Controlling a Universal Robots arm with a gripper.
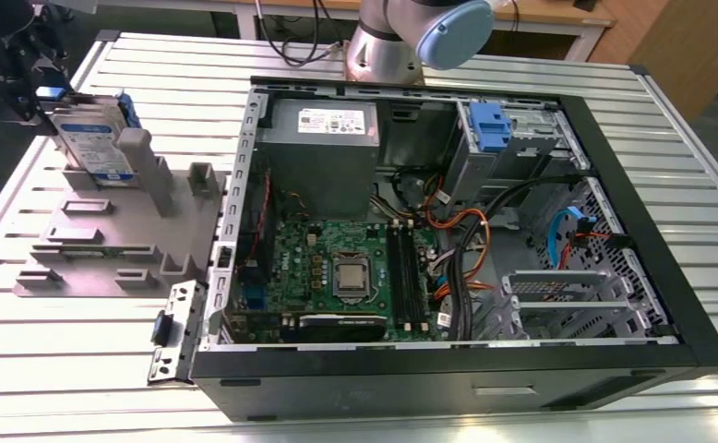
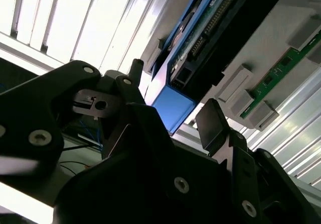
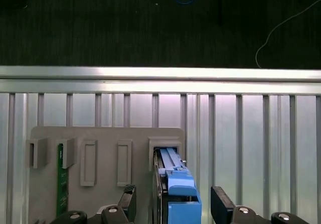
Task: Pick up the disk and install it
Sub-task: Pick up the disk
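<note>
The disk [image 1: 94, 138] stands upright on edge in a slot of the grey holder [image 1: 101, 245], at the exterior view's left, with its white-and-blue label facing out. My gripper [image 1: 41, 92] is at the disk's upper end and is open. In the first wrist view the disk's blue rail [image 3: 176, 189] lies between my gripper [image 3: 174, 201] fingers. One fingertip [image 3: 128, 198] and the other [image 3: 219, 200] flank the disk with a small gap on each side. The second wrist view shows the same straddle: gripper [image 2: 173, 101], disk [image 2: 200, 38].
An open computer case [image 1: 654, 268] fills the table's middle, with a grey power-supply box [image 1: 322, 138], a motherboard [image 1: 347, 272] and a blue caddy clip [image 1: 488, 125] in the drive bay. A green memory stick [image 3: 61, 179] stands in another holder slot. The arm's base [image 1: 390, 41] is behind the case.
</note>
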